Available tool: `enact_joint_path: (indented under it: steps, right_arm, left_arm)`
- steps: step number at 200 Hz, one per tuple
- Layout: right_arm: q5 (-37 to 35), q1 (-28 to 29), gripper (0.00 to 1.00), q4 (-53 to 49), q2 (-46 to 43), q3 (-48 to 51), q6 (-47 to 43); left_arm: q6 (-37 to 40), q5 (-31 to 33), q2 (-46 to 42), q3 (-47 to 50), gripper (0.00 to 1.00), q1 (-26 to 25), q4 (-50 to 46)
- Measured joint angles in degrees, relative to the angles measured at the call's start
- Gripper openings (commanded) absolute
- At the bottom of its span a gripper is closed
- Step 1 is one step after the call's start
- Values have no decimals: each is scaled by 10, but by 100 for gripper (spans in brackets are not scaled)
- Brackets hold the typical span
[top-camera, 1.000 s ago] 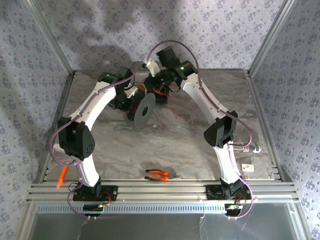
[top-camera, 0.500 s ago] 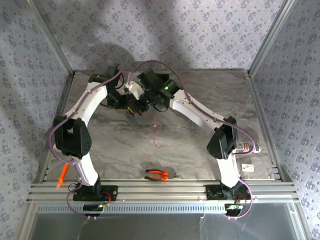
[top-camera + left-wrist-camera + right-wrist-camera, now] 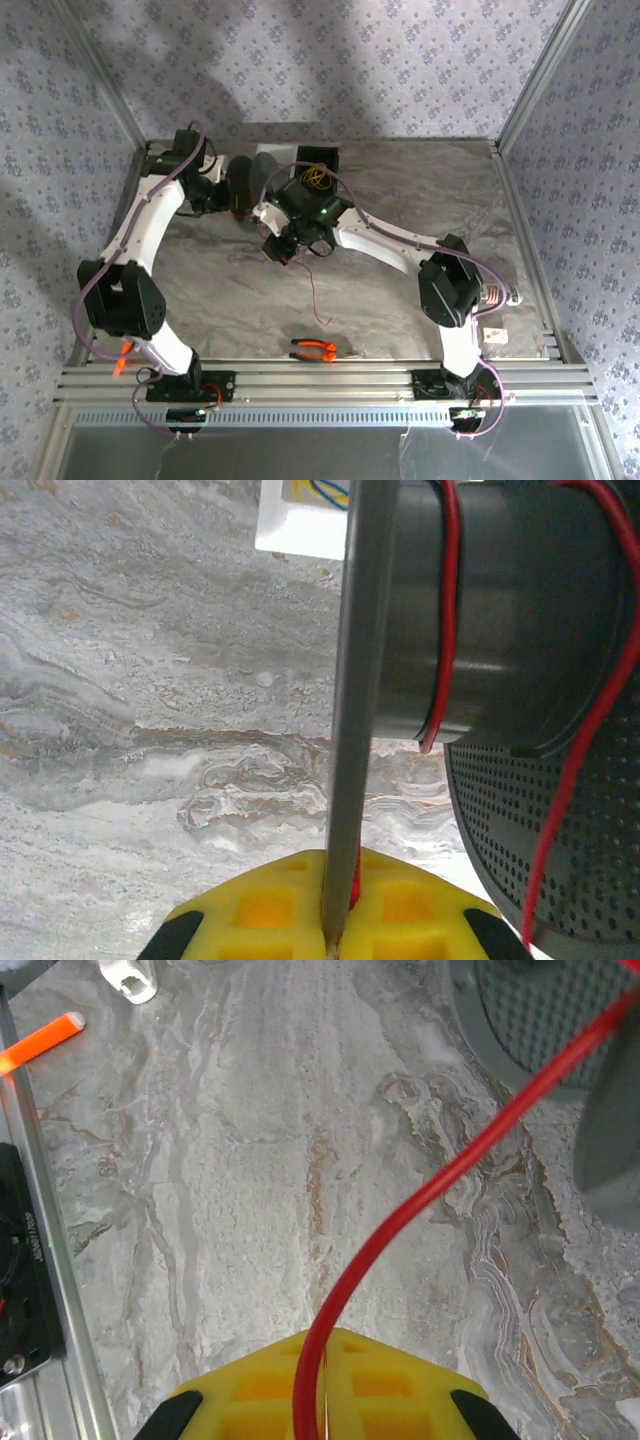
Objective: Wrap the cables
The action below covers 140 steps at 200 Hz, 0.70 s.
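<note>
Cables: a few turns on your spool | left gripper clamped on its flange | right gripper pinching them | loose tail trails toward 6 o'clock, not yet wound.

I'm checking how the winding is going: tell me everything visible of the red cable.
The red cable is a very thin, flexible, glossy wire. The right gripper is shut on it, and it rises in a curve from the yellow pads toward the grey spool. A turn or two lie around the spool's hub; the left gripper holds the spool by its flange. A loose tail trails over the marble table toward the orange pliers, stopping short of them.
</note>
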State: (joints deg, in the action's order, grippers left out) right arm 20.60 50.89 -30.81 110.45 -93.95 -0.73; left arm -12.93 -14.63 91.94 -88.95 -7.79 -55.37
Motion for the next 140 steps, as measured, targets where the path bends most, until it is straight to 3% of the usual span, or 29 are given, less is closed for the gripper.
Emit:
enact_joint_path:
  steps: [60,114,140]
  right_arm:
    - [0,-46,0,96,-29,94,27]
    - [14,-106,0,158,-27,128,29]
    - [22,-120,18,165,-23,128,27]
  left_arm:
    - [-56,-73,-97,42,0,38,39]
    - [-82,-163,-115,74,0,72,55]
    - [-81,-178,-115,76,0,71,58]
